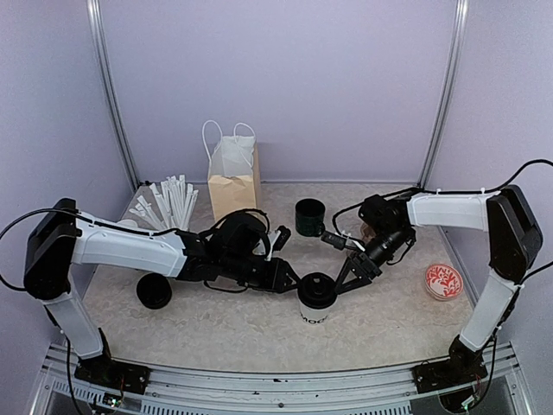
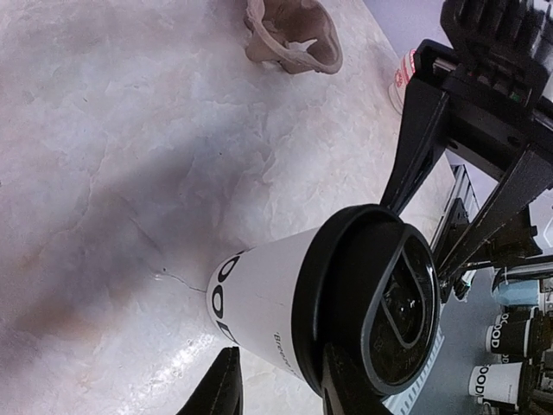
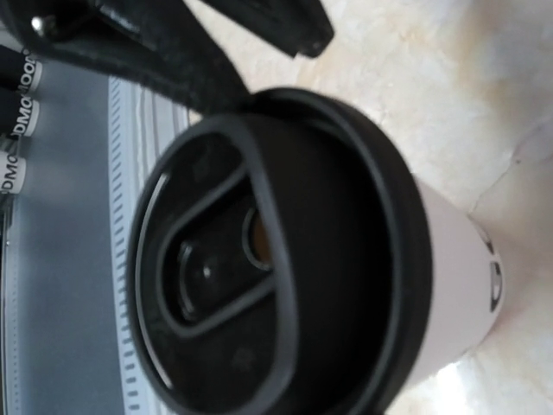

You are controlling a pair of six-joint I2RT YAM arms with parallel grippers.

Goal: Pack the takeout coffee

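Takeout coffee cup (image 1: 315,304) stood upright on the table (image 1: 216,324), between the two sets of fingertips. White paper body w/ black block lettering (image 2: 223,298) near the base. Round black plastic lid (image 2: 389,303) pressed on, w/ a raised oval ridge across the top and a small sip hole.

Left gripper (image 1: 292,282) came in from the cup's left, jaws parted. One finger (image 2: 344,385) lay over the lid rim and the other (image 2: 223,389) sat apart from the paper wall, so no clamp on the cup. Whether the rim finger truly touched was prob. not readable from the wrist view.

Right gripper (image 1: 347,284) sat on the opp. side, fingers (image 2: 413,130) splayed in a V. Both tips were at the far edge of the lid rim, spanning only part of it; released, not grasping.

Beyond the right fingers: a brown moulded-pulp piece (image 2: 289,35) and a red-and-white round thing (image 1: 443,281). Behind both grippers: dark green mug (image 1: 309,216), then a brown-and-white paper bag (image 1: 233,181). Behind the left arm: white straws (image 1: 177,203).
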